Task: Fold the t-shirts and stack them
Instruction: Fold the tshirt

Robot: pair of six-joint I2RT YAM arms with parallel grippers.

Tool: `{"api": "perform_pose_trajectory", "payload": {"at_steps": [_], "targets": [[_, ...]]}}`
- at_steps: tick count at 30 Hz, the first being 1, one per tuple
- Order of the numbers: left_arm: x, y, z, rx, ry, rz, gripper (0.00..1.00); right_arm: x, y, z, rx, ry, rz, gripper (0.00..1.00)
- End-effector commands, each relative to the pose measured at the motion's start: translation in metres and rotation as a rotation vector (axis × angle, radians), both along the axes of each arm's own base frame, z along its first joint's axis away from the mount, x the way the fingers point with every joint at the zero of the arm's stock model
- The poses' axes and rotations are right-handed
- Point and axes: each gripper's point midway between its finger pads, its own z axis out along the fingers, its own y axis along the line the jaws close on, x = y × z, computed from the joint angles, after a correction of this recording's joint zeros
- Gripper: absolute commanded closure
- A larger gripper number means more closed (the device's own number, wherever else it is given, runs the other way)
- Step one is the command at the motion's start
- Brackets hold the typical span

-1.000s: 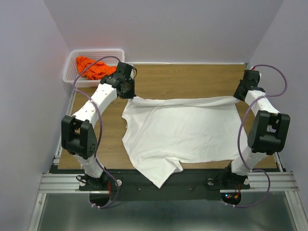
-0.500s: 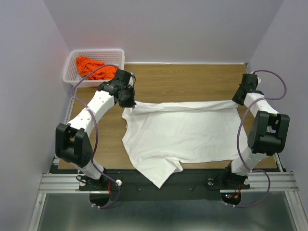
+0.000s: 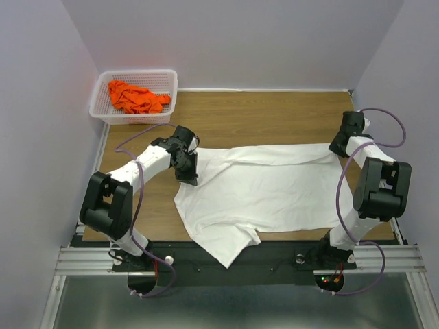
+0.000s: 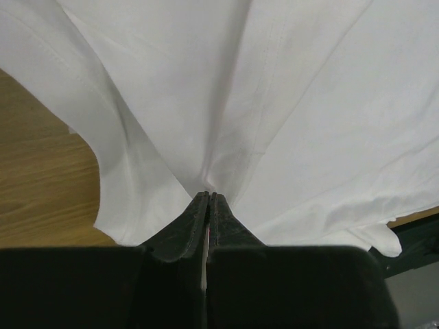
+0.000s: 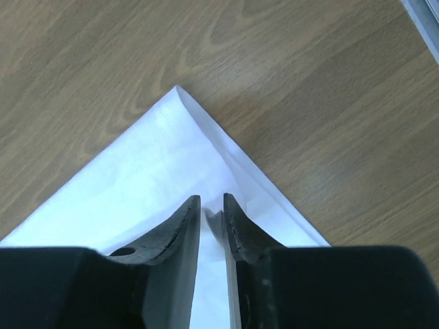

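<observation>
A white t-shirt (image 3: 260, 188) lies spread on the wooden table, its near part hanging over the front edge. My left gripper (image 3: 190, 173) is shut on a pinch of the shirt's left far edge, low over the cloth; the left wrist view shows the fabric (image 4: 288, 116) fanning out from the closed fingertips (image 4: 208, 197). My right gripper (image 3: 339, 146) is at the shirt's far right corner, its jaws narrowly apart with a small fold of cloth between them (image 5: 212, 209). The corner (image 5: 180, 103) is held a little off the wood. An orange t-shirt (image 3: 136, 97) lies crumpled in the basket.
A white mesh basket (image 3: 100, 104) stands at the far left corner, by the wall. Bare wooden table (image 3: 274, 116) lies beyond the shirt. Walls close in on both sides. The metal frame (image 3: 226, 264) runs along the front edge.
My left gripper has moved nearer and to the right, drawing the shirt's far left edge with it. My right gripper has shifted a little nearer with the right corner.
</observation>
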Motion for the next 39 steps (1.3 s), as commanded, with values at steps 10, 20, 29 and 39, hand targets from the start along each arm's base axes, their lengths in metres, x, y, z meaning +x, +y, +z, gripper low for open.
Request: {"api": "perform_pose_trajectory", "payload": {"at_steps": [10,20,29,39], "targets": [[0.027,0.000,0.035,-0.034,-0.189,0.043,0.18,0.012,-0.006,0.028,-0.009,-0.107,-0.040,0.51],[0.112,0.049,0.024,-0.016,-0.295,0.332,0.18,0.043,0.007,0.029,0.052,-0.146,0.067,0.49],[0.171,0.053,0.011,-0.017,-0.336,0.379,0.31,0.062,0.017,0.019,0.105,-0.152,0.130,0.48],[0.172,0.043,-0.007,-0.044,-0.291,0.345,0.48,0.064,0.018,-0.006,0.122,-0.102,0.133,0.55]]}}
